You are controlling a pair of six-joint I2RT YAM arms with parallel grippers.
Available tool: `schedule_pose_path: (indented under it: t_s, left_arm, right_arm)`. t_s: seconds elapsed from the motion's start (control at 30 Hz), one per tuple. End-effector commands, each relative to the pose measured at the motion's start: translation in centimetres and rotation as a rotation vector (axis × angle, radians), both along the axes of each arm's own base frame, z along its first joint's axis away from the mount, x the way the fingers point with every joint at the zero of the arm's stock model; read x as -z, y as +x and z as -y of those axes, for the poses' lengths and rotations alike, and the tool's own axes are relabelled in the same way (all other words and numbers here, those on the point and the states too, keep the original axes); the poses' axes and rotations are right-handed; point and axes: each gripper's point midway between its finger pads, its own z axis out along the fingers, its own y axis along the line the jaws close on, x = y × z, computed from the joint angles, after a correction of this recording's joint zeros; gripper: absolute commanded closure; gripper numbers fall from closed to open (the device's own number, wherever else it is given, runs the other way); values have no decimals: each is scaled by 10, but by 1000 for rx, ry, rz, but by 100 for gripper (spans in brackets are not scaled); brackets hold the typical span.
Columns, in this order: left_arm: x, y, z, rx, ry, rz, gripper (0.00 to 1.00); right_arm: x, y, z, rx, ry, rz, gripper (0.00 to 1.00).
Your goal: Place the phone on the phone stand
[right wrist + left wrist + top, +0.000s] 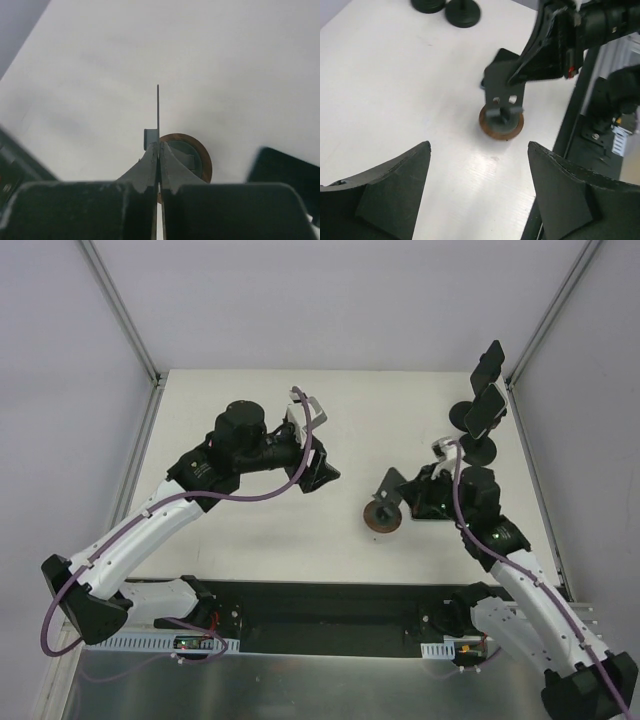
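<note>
A: Where is the phone stand [383,512]?
B: Above mid-table, its round brown base in the air; our right gripper [159,150] is pinched tight on its thin upright plate.
A: And our left gripper [479,150]?
B: Wide apart, holding nothing. 2 dark slabs [488,410] far right: phones? We cannot tell.

Black phone stand [502,85], copper-brown base rim; white table [250,540] (purple cables [250,497]).

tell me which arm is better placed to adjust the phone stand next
Right, probably: the right hand is shut on the thin upright plate of the phone stand. The left hand hangs open and empty, apart from the stand.
</note>
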Motion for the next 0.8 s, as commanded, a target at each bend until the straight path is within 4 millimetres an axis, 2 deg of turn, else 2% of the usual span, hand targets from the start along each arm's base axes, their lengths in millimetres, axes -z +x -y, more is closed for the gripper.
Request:
schedule_pose_path:
  t_s: [0.0,0.03,0.07,0.13,0.17,0.23,0.3,0.4,0.53,0.57,0.7,0.77]
  left_arm:
    - [-14,30,-18,-221,-16,44,23]
    - [-15,27,-16,-201,-25,37,23]
    - [-17,24,-15,-187,-30,37,23]
    - [-18,22,-14,-175,-33,36,23]
    - [-19,22,-13,-169,-36,37,23]
    - [-21,19,-14,-179,-52,12,23]
    - [-23,18,-14,-177,-60,14,23]
    - [-22,17,-14,-175,-60,10,22]
    - [-20,15,-11,-159,-63,-1,22]
    - [-21,14,-9,-151,-66,1,22]
    - [-19,12,-7,-139,-62,-7,22]
    - [-19,9,-5,-125,-65,-11,22]
  right_arm:
    - [-20,52,87,432,48,91,100]
    - [-22,56,101,472,38,108,100]
    - [-23,63,129,556,14,127,100]
    - [-21,70,154,615,-16,144,100]
    - [-26,76,179,675,-42,181,100]
    - [-25,88,200,704,-69,202,100]
    - [-18,102,230,752,-69,194,100]
    - [-22,118,260,777,-6,247,100]
    - [-23,132,285,809,-39,298,100]
    - [-31,137,289,802,-47,318,99]
    - [-19,154,303,791,-64,274,100]
    - [-13,156,307,794,-78,261,100]
